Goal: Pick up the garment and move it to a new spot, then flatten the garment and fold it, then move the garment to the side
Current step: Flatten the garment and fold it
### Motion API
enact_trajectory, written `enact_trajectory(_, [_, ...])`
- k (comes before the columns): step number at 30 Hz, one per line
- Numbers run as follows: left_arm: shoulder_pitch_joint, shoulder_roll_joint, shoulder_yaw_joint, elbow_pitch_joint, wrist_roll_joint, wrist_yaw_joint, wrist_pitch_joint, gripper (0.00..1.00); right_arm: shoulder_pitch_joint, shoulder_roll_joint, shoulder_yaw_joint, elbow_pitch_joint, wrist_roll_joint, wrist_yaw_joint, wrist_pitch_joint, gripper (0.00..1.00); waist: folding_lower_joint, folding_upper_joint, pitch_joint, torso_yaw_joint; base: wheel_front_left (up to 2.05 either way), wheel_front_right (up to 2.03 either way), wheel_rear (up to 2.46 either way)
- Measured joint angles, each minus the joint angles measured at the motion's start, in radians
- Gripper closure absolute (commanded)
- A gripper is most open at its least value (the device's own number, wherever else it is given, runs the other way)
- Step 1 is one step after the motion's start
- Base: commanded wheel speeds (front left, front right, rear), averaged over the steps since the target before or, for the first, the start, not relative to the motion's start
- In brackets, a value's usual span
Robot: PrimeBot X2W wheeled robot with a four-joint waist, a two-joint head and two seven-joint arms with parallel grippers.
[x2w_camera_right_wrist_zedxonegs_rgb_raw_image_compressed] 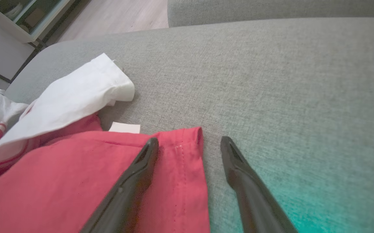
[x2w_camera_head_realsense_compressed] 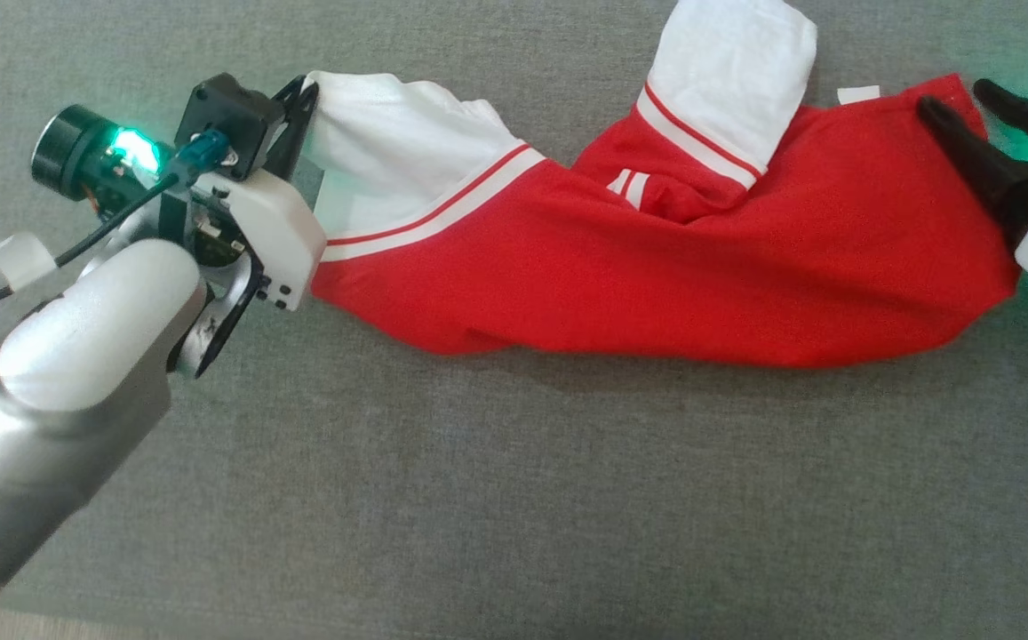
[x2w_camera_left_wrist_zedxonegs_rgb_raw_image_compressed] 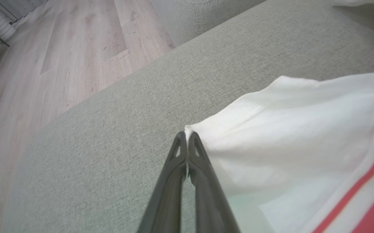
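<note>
A red garment point(x2w_camera_head_realsense_compressed: 656, 276) with white sleeves and red-and-white stripe trim lies stretched across the grey sofa cushion point(x2w_camera_head_realsense_compressed: 514, 498). My left gripper point(x2w_camera_head_realsense_compressed: 298, 93) is at its left end, shut on the edge of a white sleeve point(x2w_camera_left_wrist_zedxonegs_rgb_raw_image_compressed: 287, 136); in the left wrist view its gripper point(x2w_camera_left_wrist_zedxonegs_rgb_raw_image_compressed: 187, 134) pinches the sleeve's corner. My right gripper point(x2w_camera_head_realsense_compressed: 953, 93) is at the right end, open, straddling the red hem corner point(x2w_camera_right_wrist_zedxonegs_rgb_raw_image_compressed: 187, 142): one finger point(x2w_camera_right_wrist_zedxonegs_rgb_raw_image_compressed: 141, 165) rests on the cloth, the other point(x2w_camera_right_wrist_zedxonegs_rgb_raw_image_compressed: 235, 161) on the cushion beside it. The second white sleeve point(x2w_camera_head_realsense_compressed: 727, 71) is folded over the top.
A small white label point(x2w_camera_head_realsense_compressed: 858, 93) lies on the cushion by the red hem. Wooden floor point(x2w_camera_left_wrist_zedxonegs_rgb_raw_image_compressed: 60, 55) runs beyond the cushion's edge. A cabinet point(x2w_camera_right_wrist_zedxonegs_rgb_raw_image_compressed: 28, 16) stands at the far side in the right wrist view. Bare cushion lies in front of the garment.
</note>
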Motion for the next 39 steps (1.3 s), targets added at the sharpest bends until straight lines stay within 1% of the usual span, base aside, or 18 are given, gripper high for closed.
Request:
enact_trajectory(1, [0.0, 0.0, 0.0, 0.0, 0.0, 0.0, 0.0, 1.0, -0.007, -0.005, 0.013, -0.001, 0.011, 0.0, 0.0, 0.53, -0.0001, 0.0, 0.002, 0.002, 0.0, 0.0, 0.0])
enact_trajectory(2, [-0.001, 0.0, -0.001, 0.0, 0.0, 0.0, 0.0, 1.0, -0.014, -0.011, 0.024, -0.002, 0.021, 0.0, 0.0, 0.79, -0.0001, 0.0, 0.004, 0.004, 0.0, 0.0, 0.0])
enact_trajectory(3, [-0.002, 0.0, -0.001, 0.0, 0.0, 0.0, 0.0, 1.0, -0.023, -0.018, 0.037, -0.004, 0.027, 0.0, -0.006, 1.0, -0.0001, 0.0, 0.005, 0.005, 0.0, 0.0, 0.0])
enact_trajectory(8, [-0.002, 0.0, -0.002, 0.0, 0.002, 0.001, -0.001, 1.0, -0.046, -0.022, 0.072, -0.01, 0.06, 0.0, -0.058, 1.0, -0.0001, 0.0, 0.001, 0.001, 0.0, 0.0, 0.0])
enact_trajectory(11, [-0.003, 0.001, -0.003, 0.002, 0.021, 0.005, -0.024, 1.0, -0.062, -0.026, 0.104, -0.02, 0.068, 0.0, -0.102, 1.0, -0.0001, 0.0, -0.011, -0.007, 0.0, 0.0, 0.0])
enact_trajectory(15, [-0.007, 0.014, -0.001, -0.003, 0.049, 0.018, -0.082, 1.0, -0.086, -0.039, 0.128, -0.041, 0.085, 0.0, -0.186, 1.0, -0.0001, 0.0, -0.042, -0.023, 0.0, 0.0, 0.0])
enact_trajectory(19, [-0.018, 0.055, 0.008, -0.035, 0.08, 0.04, -0.142, 1.0, -0.108, -0.063, 0.144, -0.07, 0.087, 0.0, -0.287, 1.0, -0.0001, 0.0, -0.091, -0.042, 0.0, 0.0, 0.0])
enact_trajectory(23, [-0.021, 0.114, 0.038, -0.08, 0.082, 0.046, -0.198, 1.0, -0.113, -0.11, 0.135, -0.085, 0.109, 0.0, -0.352, 1.0, -0.0002, 0.0001, -0.152, -0.067, 0.0, 0.0, 0.0])
enact_trajectory(26, [-0.02, 0.165, 0.055, -0.12, 0.087, 0.052, -0.238, 1.0, -0.118, -0.148, 0.107, -0.089, 0.113, 0.0, -0.363, 1.0, -0.0003, 0.0001, -0.203, -0.089, 0.0, 0.0, 0.0])
enact_trajectory(28, [-0.021, 0.195, 0.077, -0.152, 0.089, 0.068, -0.267, 1.0, -0.126, -0.169, 0.076, -0.092, 0.11, 0.0, -0.37, 1.0, -0.0004, 0.0001, -0.237, -0.104, 0.0, 0.0, 0.0])
enact_trajectory(31, [-0.022, 0.239, 0.097, -0.206, 0.101, 0.08, -0.294, 1.0, -0.127, -0.176, -0.029, -0.088, 0.07, 0.0, -0.37, 1.0, -0.0004, 0.0001, -0.288, -0.128, 0.0, 0.0, 0.0])
enact_trajectory(33, [-0.03, 0.273, 0.098, -0.248, 0.117, 0.078, -0.3, 1.0, -0.127, -0.175, -0.092, -0.089, 0.031, 0.0, -0.372, 1.0, -0.0004, 0.0001, -0.322, -0.145, 0.0, 0.0, 0.0])
enact_trajectory(35, [-0.048, 0.3, 0.098, -0.282, 0.124, 0.063, -0.3, 1.0, -0.126, -0.175, -0.138, -0.096, -0.01, 0.0, -0.373, 1.0, -0.0004, 0.0001, -0.357, -0.161, 0.0, 0.0, 0.0])
enact_trajectory(39, [-0.1, 0.351, 0.118, -0.322, 0.132, 0.043, -0.274, 1.0, -0.124, -0.17, -0.204, -0.125, -0.093, 0.0, -0.373, 1.0, -0.0005, 0.0001, -0.425, -0.191, 0.0, 0.0, 0.0])
